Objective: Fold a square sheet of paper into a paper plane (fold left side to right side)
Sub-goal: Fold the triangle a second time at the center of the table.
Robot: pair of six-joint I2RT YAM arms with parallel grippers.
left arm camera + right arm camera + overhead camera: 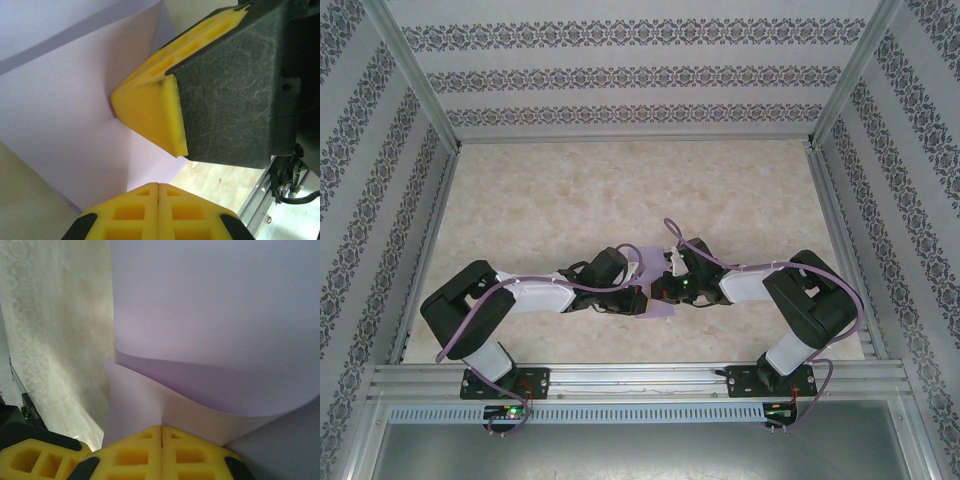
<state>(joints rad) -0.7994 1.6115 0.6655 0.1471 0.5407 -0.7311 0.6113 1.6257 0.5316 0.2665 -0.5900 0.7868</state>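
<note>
The square sheet of paper [652, 262] is pale lilac and held up off the table between my two arms at the centre. My left gripper [642, 292] has its yellow jaws pressed together in the left wrist view [158, 185], with the sheet [65, 100] running down into their tips. The right gripper's yellow fingers [150, 107] press on the sheet just beyond. My right gripper [661, 289] is shut too [161, 428], pinching a lower edge of the sheet [210, 305], which curls in a loose bend above the jaws.
The beige marbled table [620, 190] stretches away behind the arms. An aluminium rail [640, 378] runs along the near edge, also seen at the lower right of the left wrist view [262, 207]. Patterned walls [380, 180] and metal posts enclose the sides.
</note>
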